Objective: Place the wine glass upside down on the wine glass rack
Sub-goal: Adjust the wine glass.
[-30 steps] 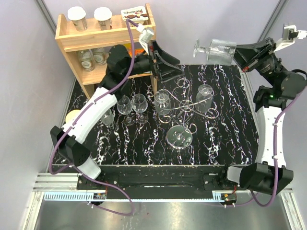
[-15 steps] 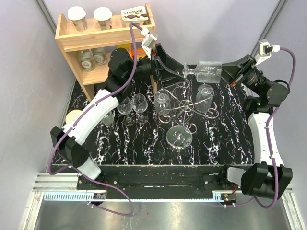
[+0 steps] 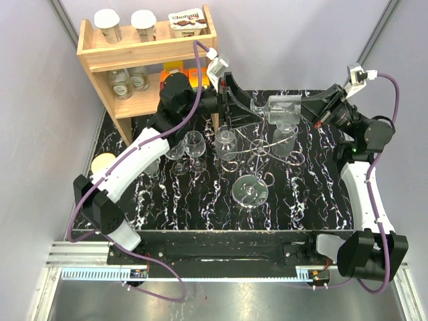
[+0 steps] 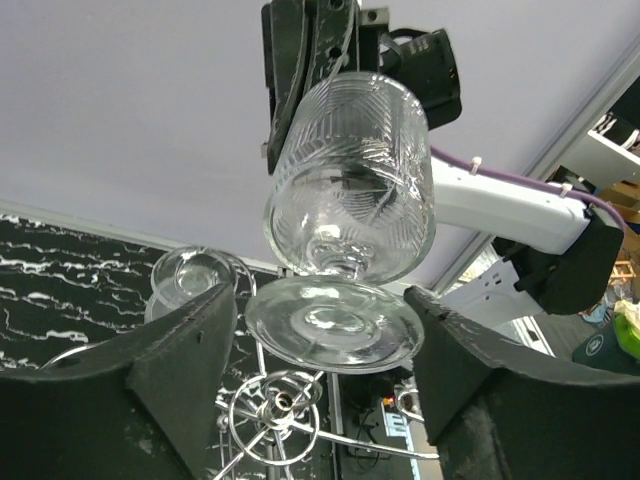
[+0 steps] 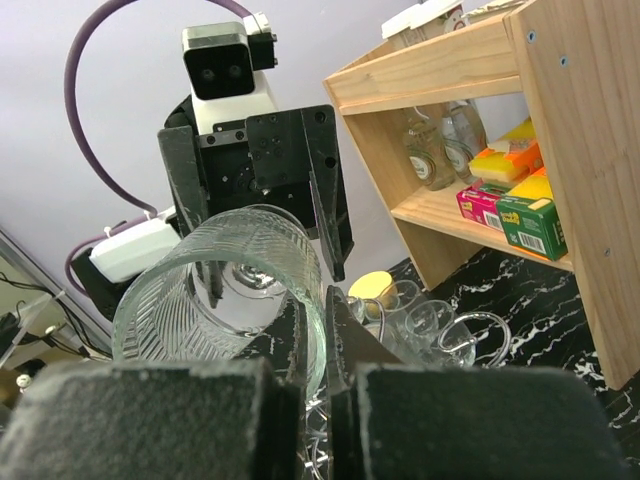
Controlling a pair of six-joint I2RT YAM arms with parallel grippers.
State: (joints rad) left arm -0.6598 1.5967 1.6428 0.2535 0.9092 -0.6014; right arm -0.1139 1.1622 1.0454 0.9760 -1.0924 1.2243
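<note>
Glass (image 3: 281, 110) carried leftward since a second ago; it now lies sideways in the air at 1 o'clock of the scrolled wire rack (image 3: 257, 150). Bowl is clear and ribbed, with the round foot toward the left hand (image 3: 249, 110). Right hand (image 3: 314, 114) is pinched on the thin rim. Left hand's black fingers are spread and flank the foot; contact unclear. Black marbled counter (image 3: 314, 194) lies below.

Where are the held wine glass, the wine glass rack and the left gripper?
wine glass (image 4: 350, 170): left wrist view, on the ribbed bowl.
wine glass rack (image 3: 250, 192): top external view, on the round disc base.
left gripper (image 4: 322, 300): left wrist view, midway between its fingertips.
</note>
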